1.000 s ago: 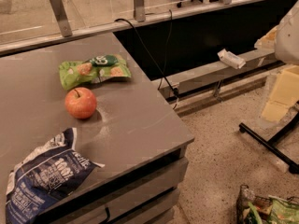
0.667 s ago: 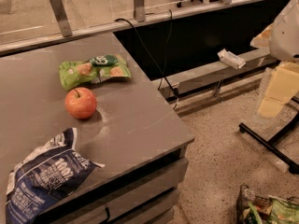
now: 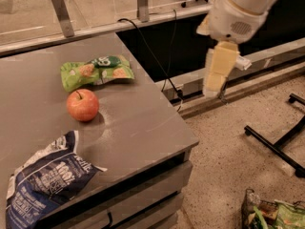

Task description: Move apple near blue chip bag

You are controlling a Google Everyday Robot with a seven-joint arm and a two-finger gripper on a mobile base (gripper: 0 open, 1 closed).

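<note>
Tool [image 3: 213, 87] pointing down, right of table [image 3: 143, 123], well apart from apple [image 3: 82, 105]

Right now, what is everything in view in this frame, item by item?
apple: one, red-orange, on the table between the two bags
blue chip bag: one, dark blue with white lettering, near left corner of the table
green snack bag: one, green, just behind the apple
table: one, grey
cable: one, black, hanging past the table's far edge
metal stand: one, black, on the floor at right
gripper: one, cream, in the air beyond the table's right edge
</note>
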